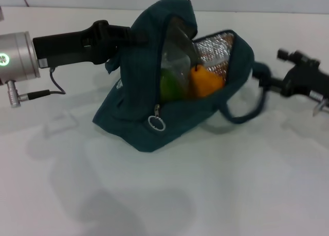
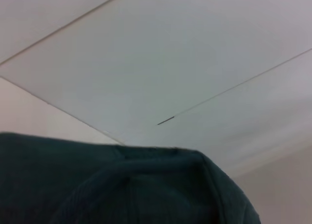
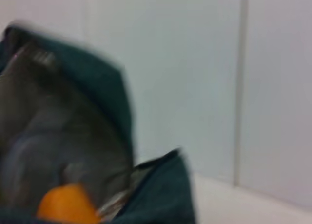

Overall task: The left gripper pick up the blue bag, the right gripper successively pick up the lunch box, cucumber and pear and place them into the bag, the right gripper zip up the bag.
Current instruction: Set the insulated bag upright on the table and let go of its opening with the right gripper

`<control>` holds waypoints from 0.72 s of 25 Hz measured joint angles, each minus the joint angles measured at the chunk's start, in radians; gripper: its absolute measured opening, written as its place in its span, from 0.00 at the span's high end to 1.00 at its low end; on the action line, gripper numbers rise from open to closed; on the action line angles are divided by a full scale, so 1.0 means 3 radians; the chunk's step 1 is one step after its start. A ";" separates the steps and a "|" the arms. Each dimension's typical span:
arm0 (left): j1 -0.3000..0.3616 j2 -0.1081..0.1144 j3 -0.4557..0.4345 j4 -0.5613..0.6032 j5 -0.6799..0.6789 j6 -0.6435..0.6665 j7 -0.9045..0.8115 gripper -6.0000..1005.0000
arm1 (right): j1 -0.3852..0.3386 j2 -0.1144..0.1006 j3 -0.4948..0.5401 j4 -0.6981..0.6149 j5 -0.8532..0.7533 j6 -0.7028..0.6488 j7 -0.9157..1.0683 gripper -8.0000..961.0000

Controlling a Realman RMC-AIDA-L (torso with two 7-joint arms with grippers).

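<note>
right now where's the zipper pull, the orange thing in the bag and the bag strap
zipper pull [image 1: 157,123], head view, on the metal ring at the bag's front
orange thing [image 1: 205,82], head view, on its front face inside the opening
bag strap [image 1: 241,115], head view, on the loop by the right gripper

You're looking at a bare test bench in what reads as a robotics lab rather than a home or kitchen: a plain white tabletop [image 1: 169,195] fills the head view with no household furnishing around it. Behind it, the wrist views show only flat pale wall panels [image 3: 195,77] split by thin straight seams [image 2: 165,120]. The one prop set out is a blue bag [image 1: 154,102], staged alone on that surface.
</note>
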 joint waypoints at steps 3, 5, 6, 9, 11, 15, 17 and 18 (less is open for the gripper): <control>0.0037 -0.0001 -0.0002 -0.0007 -0.0008 0.0004 0.0003 0.93 | -0.0058 0.0001 0.0003 -0.0001 0.0523 -0.0124 -0.0248 0.09; 0.0059 -0.0002 -0.0004 -0.0008 -0.0017 0.0009 0.0003 0.93 | -0.0165 0.0001 -0.0005 0.0001 0.0970 -0.0372 -0.0488 0.09; 0.0066 -0.0002 -0.0004 -0.0008 -0.0020 0.0010 0.0003 0.93 | -0.0218 0.0001 -0.0005 0.0002 0.1137 -0.0522 -0.0582 0.09; 0.0113 -0.0003 -0.0004 -0.0013 -0.0020 0.0015 0.0003 0.93 | -0.0378 0.0000 -0.0007 0.0025 0.1494 -0.1143 -0.0802 0.09; 0.0153 -0.0002 -0.0004 -0.0015 -0.0023 0.0035 0.0003 0.93 | -0.0435 -0.0001 -0.0010 0.0035 0.1550 -0.1553 -0.0822 0.09; 0.0234 0.0008 -0.0004 -0.0015 -0.0037 0.0101 0.0003 0.93 | -0.0442 -0.0027 -0.0119 0.0008 0.1541 -0.1943 -0.0785 0.09; 0.0286 -0.0001 -0.0005 -0.0019 -0.0042 0.0177 0.0003 0.93 | -0.0389 -0.0034 -0.0247 0.0007 0.1542 -0.1873 -0.0729 0.09; 0.0308 -0.0004 -0.0005 -0.0044 -0.0066 0.0244 0.0005 0.93 | -0.0358 -0.0035 -0.0317 0.0009 0.1543 -0.1819 -0.0692 0.09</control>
